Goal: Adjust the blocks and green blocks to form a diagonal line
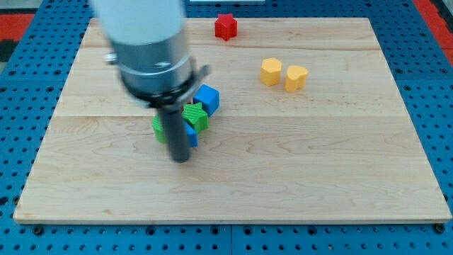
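My tip (181, 159) is low over the wooden board (297, 163), just below a tight cluster of blocks left of centre. The cluster holds a blue cube (207, 98) at its upper right, a green star-shaped block (196, 116) below it, a second blue block (191, 134) partly hidden by the rod, and a green block (159, 129) at the left, mostly hidden behind the rod. The tip stands close against the lower blue block; contact cannot be told. The arm's grey body (145, 42) covers the board's upper left.
A red star-shaped block (226, 26) lies at the board's top edge. Two yellow blocks sit side by side at the upper right, one hexagonal (270, 71), one heart-shaped (296, 77). A blue pegboard (432, 85) surrounds the board.
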Robot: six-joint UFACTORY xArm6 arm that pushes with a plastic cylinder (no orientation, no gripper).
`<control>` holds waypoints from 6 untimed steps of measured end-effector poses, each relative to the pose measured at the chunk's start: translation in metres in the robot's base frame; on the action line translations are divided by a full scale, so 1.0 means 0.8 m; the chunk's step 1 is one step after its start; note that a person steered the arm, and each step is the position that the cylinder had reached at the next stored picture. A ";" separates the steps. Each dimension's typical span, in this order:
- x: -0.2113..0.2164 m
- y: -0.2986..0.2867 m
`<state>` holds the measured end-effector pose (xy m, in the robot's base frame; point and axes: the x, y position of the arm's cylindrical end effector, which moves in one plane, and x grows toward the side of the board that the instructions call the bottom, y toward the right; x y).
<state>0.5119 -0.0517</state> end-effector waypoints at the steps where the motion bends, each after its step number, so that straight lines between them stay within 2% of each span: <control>1: -0.065 0.007; 2: -0.043 0.028; 3: 0.002 0.016; 4: 0.002 -0.099; 5: -0.031 -0.115; 6: -0.068 -0.094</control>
